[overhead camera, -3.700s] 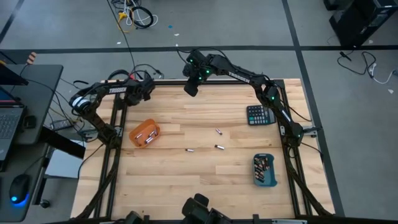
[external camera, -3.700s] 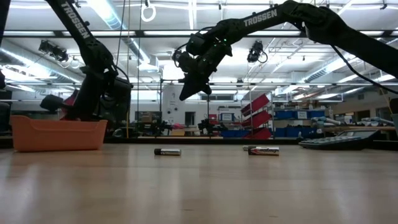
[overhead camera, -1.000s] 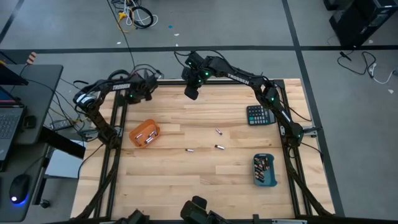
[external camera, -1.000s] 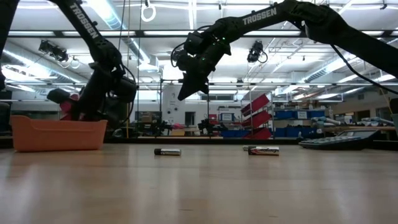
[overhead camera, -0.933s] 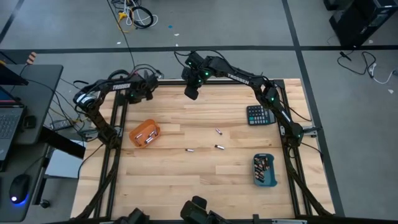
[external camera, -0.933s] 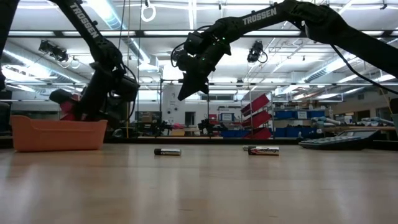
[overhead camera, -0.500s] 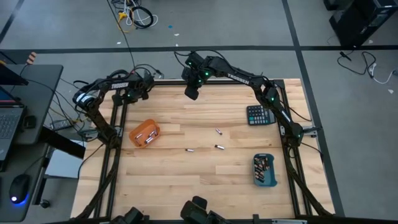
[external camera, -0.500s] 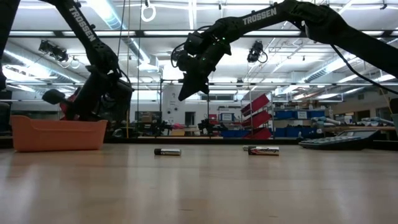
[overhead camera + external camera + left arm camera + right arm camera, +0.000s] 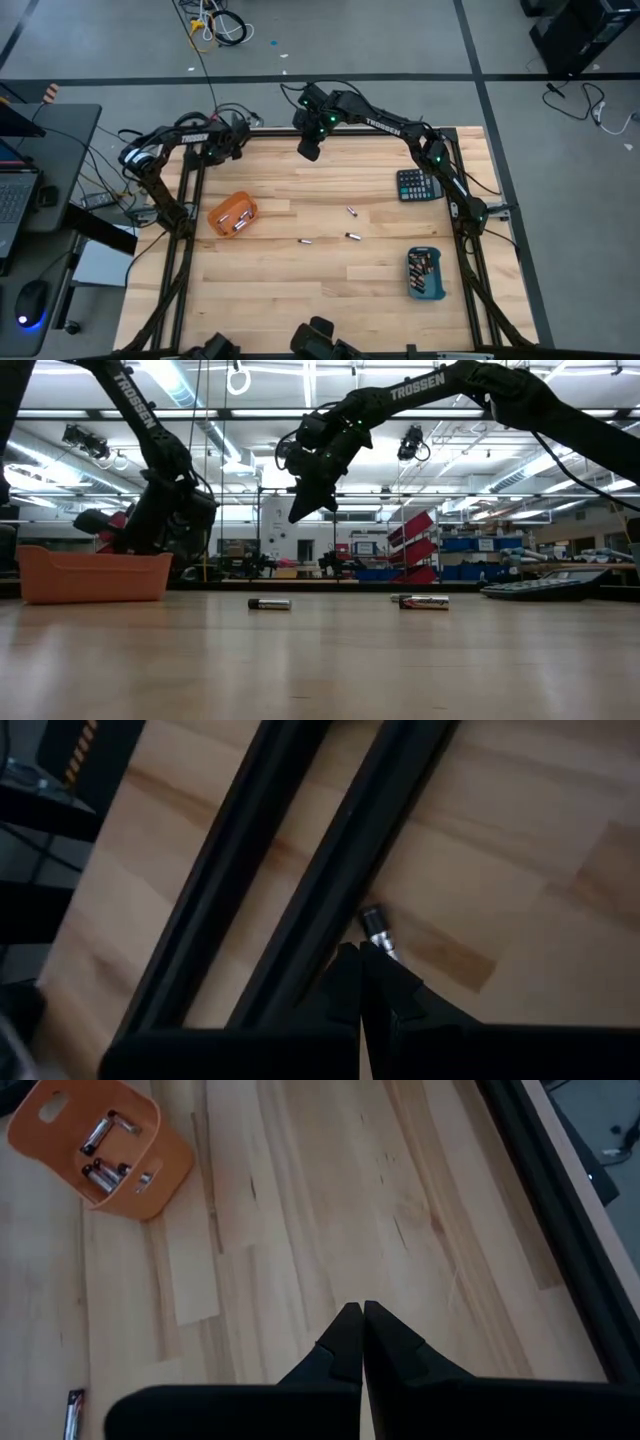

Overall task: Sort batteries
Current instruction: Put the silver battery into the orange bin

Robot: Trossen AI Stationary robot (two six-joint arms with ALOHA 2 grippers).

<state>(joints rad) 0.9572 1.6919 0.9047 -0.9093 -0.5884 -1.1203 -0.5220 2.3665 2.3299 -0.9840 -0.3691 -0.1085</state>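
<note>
Three loose batteries lie on the wooden table near its middle (image 9: 352,211) (image 9: 352,236) (image 9: 305,241); two of them show in the low view (image 9: 268,603) (image 9: 424,602). The orange tray (image 9: 232,215) at the left holds several batteries (image 9: 100,1140), and the blue tray (image 9: 425,272) at the right holds several more. My left gripper (image 9: 222,150) (image 9: 360,955) is shut at the table's far left corner, its tips at a small battery (image 9: 374,923) that lies beside the black frame rail (image 9: 300,890). My right gripper (image 9: 308,148) (image 9: 362,1315) hangs shut and empty above the far edge. My left gripper's shut fingertips (image 9: 350,965) slant down to the end of the small battery (image 9: 378,935), which lies on the wood next to the rail. Whether they touch it, I cannot tell.
A black calculator (image 9: 417,185) lies at the far right. Black frame rails run along the table's left and far edges (image 9: 190,180). The loose batteries lie between the two trays, and bare wood lies along the near edge.
</note>
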